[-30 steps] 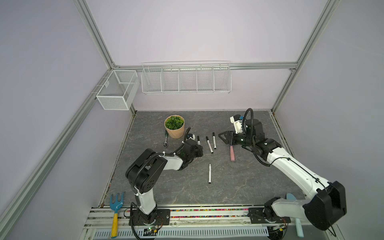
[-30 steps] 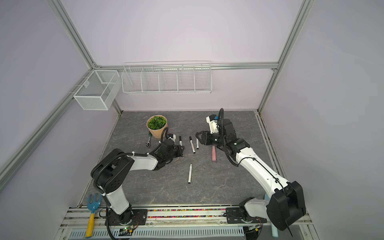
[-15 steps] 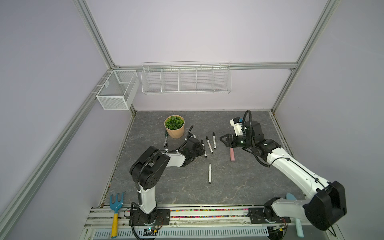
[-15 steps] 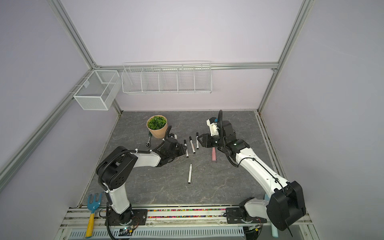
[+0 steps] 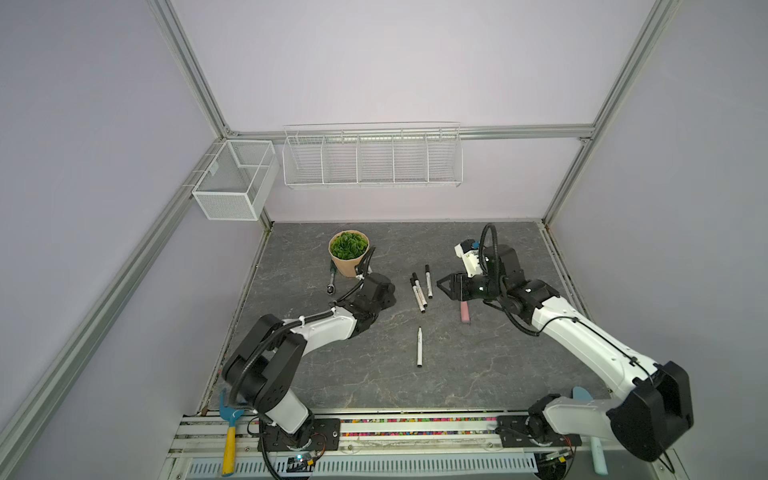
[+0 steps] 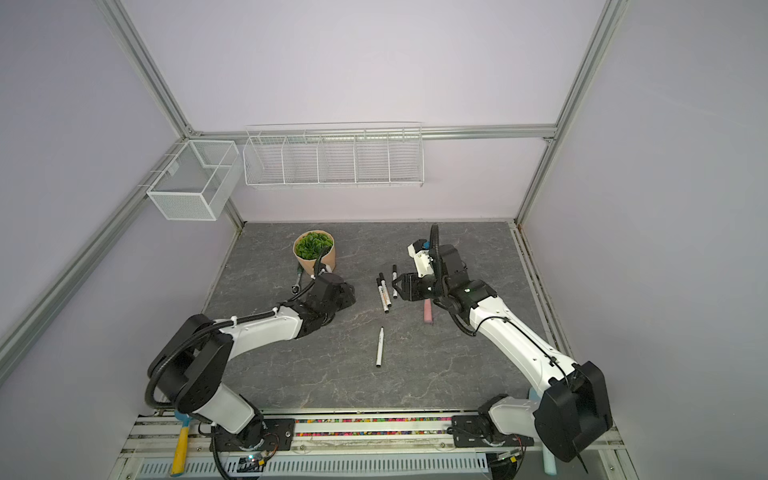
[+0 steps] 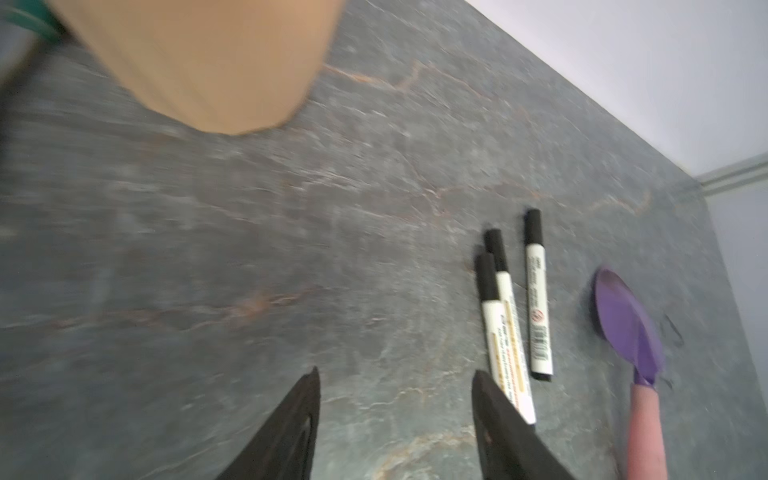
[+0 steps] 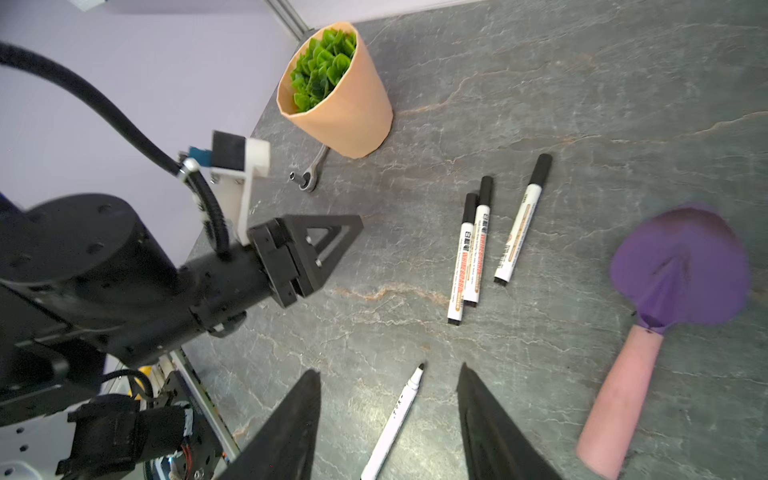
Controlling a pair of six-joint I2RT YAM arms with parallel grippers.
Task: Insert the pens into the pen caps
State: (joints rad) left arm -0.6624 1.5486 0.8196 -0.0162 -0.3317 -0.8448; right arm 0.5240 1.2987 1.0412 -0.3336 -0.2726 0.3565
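Since a second ago the left claw [image 7: 395, 370] has let go of a pen and drawn back toward the pot [image 5: 348, 266]; its jaws now stand apart, empty. Three capped pens [image 5: 419, 293] lie close together at mid-surface, two of them touching, with their black caps [image 8: 485, 189] toward the back wall. The uncapped pen [image 5: 419, 347] lies alone nearer the front rail, with bare surface [image 5: 365, 374] all round it. The right claw [image 8: 389, 369] hovers just beside the cluster, jaws apart and holding nothing; it covers the bowl of the scoop [image 5: 464, 311] in both top views. The wrench [image 5: 331, 283] is partly hidden behind the pot. The left wrist view is blurred.
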